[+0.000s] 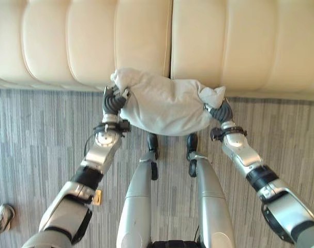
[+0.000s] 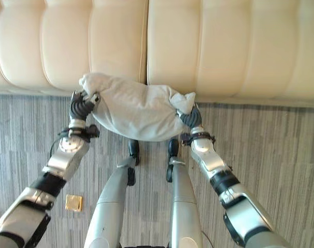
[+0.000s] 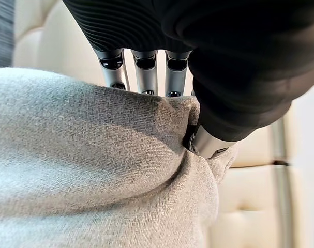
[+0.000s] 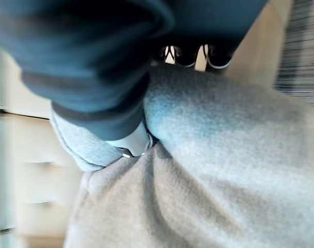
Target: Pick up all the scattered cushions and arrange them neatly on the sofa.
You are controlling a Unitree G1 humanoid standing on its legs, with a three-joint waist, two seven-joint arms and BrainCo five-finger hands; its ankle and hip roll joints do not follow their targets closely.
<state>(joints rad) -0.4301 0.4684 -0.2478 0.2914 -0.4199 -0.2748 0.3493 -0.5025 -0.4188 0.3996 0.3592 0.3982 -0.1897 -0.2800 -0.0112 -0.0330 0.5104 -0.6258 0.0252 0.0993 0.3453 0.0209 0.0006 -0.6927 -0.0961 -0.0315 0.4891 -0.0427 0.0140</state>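
Observation:
A light grey cushion hangs in the air between my two hands, just in front of the cream sofa. My left hand grips its left corner, and in the left wrist view the thumb pinches the grey cloth against the fingers. My right hand holds the right corner; the right wrist view has its thumb pressed into the fabric. The cushion sags in the middle, above the grey striped carpet.
The sofa's seat front runs along the whole far side, with a seam between two sections behind the cushion. A small gold square thing lies on the carpet near my left arm. A person's shoe shows at the lower left.

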